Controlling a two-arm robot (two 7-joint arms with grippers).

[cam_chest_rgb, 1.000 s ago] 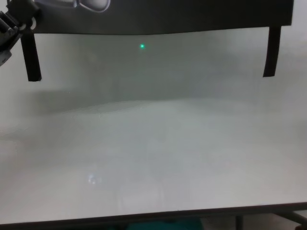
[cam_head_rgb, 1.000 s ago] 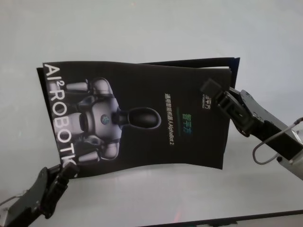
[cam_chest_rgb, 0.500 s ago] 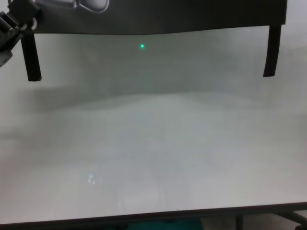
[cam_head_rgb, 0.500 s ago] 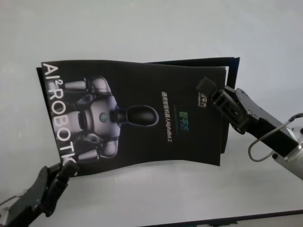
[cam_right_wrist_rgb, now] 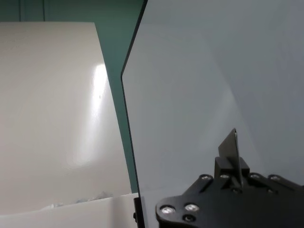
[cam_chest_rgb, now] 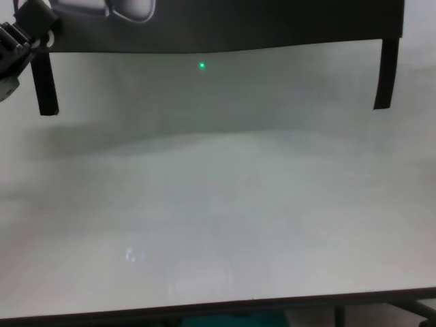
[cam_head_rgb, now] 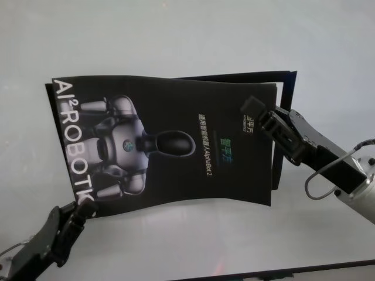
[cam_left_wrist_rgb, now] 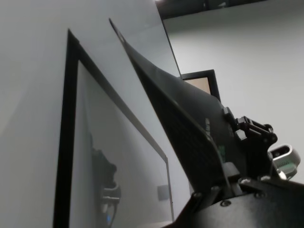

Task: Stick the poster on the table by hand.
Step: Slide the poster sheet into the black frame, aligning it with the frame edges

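Poster (cam_head_rgb: 164,146), glossy black, bowed, white-grey robot print

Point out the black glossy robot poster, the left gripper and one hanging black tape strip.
Black glossy robot poster (cam_head_rgb: 170,143), head view: the printed robot's head.
Left gripper (cam_head_rgb: 82,212), head view: fingertips at the poster's near corner.
Narrow black tape strip (cam_chest_rgb: 46,85), chest view: mid-length, hanging from the poster's edge.

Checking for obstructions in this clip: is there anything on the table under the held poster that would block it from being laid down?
Nothing visible does. The poster is held above the table by the left gripper at its near corner and the right gripper at its far side. Only two tape strips hang from its edge.
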